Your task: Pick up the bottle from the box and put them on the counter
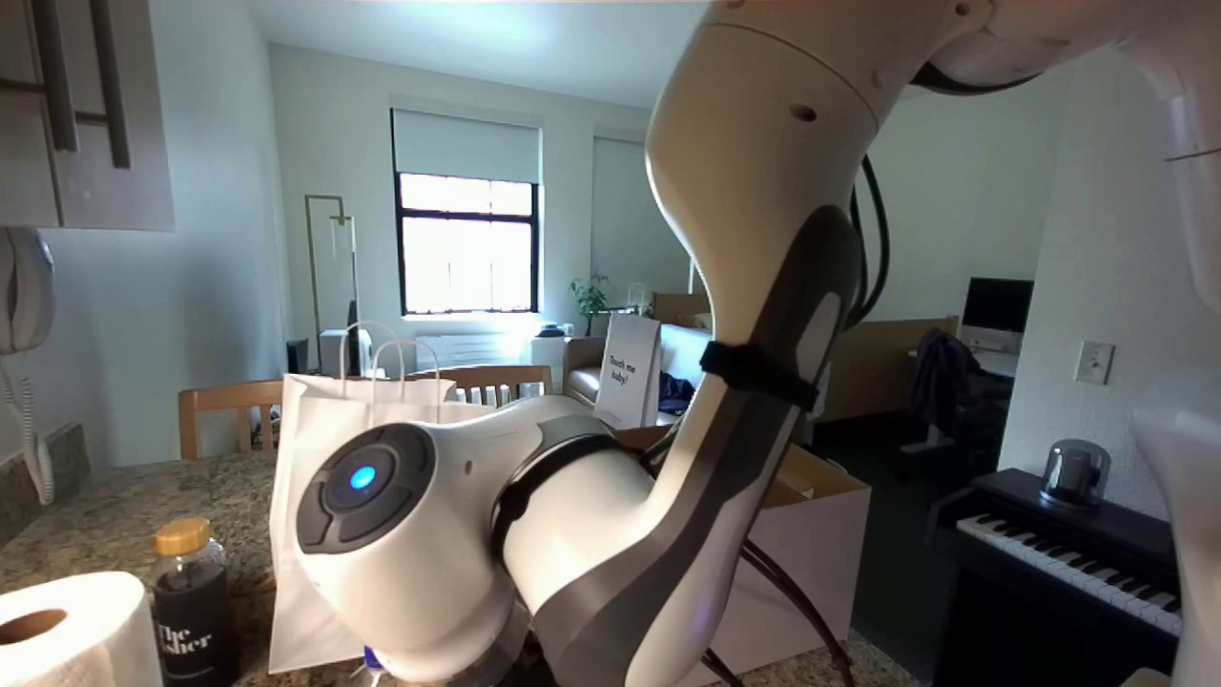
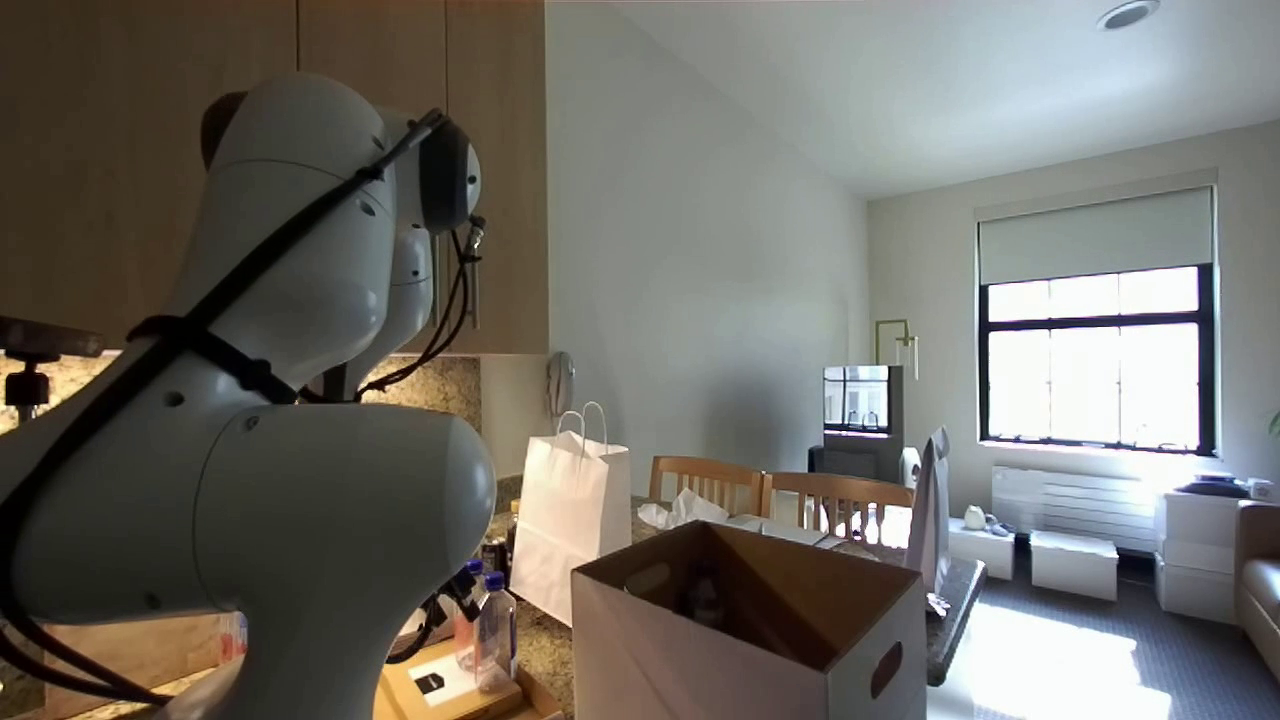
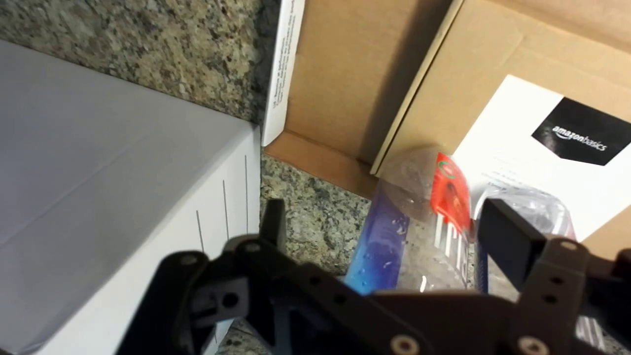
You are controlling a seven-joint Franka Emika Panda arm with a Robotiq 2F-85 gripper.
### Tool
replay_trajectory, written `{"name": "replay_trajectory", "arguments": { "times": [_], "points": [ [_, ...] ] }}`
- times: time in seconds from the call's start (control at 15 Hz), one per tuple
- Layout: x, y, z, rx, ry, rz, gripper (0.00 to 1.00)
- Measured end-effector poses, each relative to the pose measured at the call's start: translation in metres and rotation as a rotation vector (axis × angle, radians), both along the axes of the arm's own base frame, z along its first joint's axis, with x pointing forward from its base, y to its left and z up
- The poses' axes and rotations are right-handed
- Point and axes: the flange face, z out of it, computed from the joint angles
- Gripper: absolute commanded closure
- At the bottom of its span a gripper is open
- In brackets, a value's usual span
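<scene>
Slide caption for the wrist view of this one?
Open fingers with a clear bottle between them, a second bottle alongside, amazonbasics label at upper right.

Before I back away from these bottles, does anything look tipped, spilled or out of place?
Only crumpled white material, beyond the open white box in an exterior view: it looks like loose packing left lying about. The blue-capped bottles look upright there, and I see no spill.

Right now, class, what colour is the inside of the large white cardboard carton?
Brown; the carton's inner wall shows best in an exterior view.
</scene>
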Motion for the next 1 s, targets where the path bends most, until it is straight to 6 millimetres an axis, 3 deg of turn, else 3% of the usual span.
{"name": "replay_trajectory", "arguments": {
  "times": [0.27, 0.47, 0.73, 1.0],
  "points": [
    [-0.017, 0.01, 0.024, -0.048, -0.02, -0.021, 0.0],
    [-0.027, 0.023, 0.058, -0.038, -0.055, -0.029, 0.0],
    [-0.012, 0.023, 0.133, 0.049, -0.093, -0.099, 0.0],
    [0.024, -0.011, 0.228, 0.15, -0.108, -0.191, 0.0]
  ]
}}
